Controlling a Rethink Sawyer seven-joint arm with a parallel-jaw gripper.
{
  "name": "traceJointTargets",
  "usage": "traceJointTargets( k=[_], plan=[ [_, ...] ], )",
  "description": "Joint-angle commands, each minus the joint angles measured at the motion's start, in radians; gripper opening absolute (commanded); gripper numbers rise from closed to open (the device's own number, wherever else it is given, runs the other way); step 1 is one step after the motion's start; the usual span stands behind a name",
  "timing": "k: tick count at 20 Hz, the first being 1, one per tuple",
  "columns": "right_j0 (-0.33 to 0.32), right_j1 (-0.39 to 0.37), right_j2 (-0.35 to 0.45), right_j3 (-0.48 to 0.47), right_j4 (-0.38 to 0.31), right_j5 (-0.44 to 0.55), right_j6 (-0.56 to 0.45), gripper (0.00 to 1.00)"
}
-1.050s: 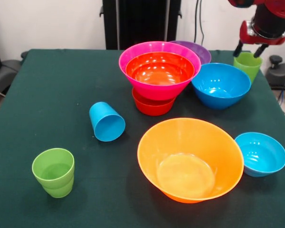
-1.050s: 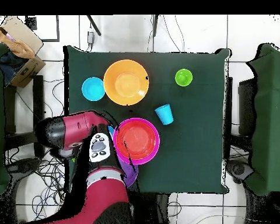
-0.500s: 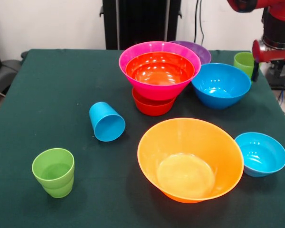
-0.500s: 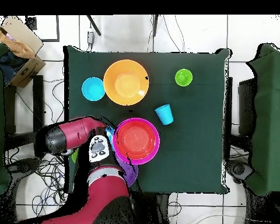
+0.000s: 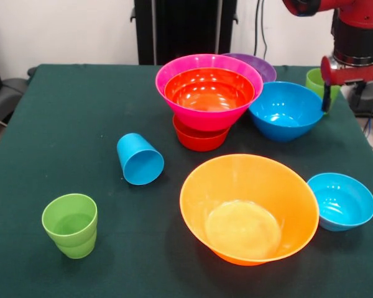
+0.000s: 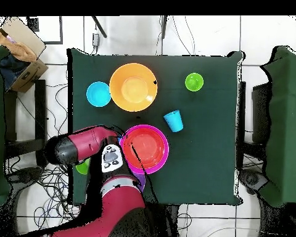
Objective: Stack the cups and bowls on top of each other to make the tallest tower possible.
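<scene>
Front view: gripper [image 5: 327, 93] beside green cup [image 5: 315, 81] right of blue bowl [image 5: 287, 110]; jaw state unclear; cup light, slick, thin-walled, grab by rim

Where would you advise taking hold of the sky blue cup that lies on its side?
Probably across the sky blue cup's tapered wall, coming straight down from above: it lies tipped over with its open mouth toward the table's near edge, clear of the bowls.

bright, even indoor light from overhead; white glints dot the glossy red-orange bowl [image 5: 209, 89] and blue bowl [image 5: 287, 110], soft shadows pool close under each vessel on the dark green table [image 5: 68, 136], front view in clear focus
</scene>
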Motion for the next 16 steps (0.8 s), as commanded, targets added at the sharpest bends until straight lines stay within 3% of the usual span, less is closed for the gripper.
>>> traceJointTargets(
  k=[1,16],
  plan=[
    [-0.002,0.032,0.038,-0.022,-0.08,0.183,-0.111,1.0],
    [0.035,0.08,0.009,-0.071,-0.131,0.16,-0.047,1.0]
  ],
)
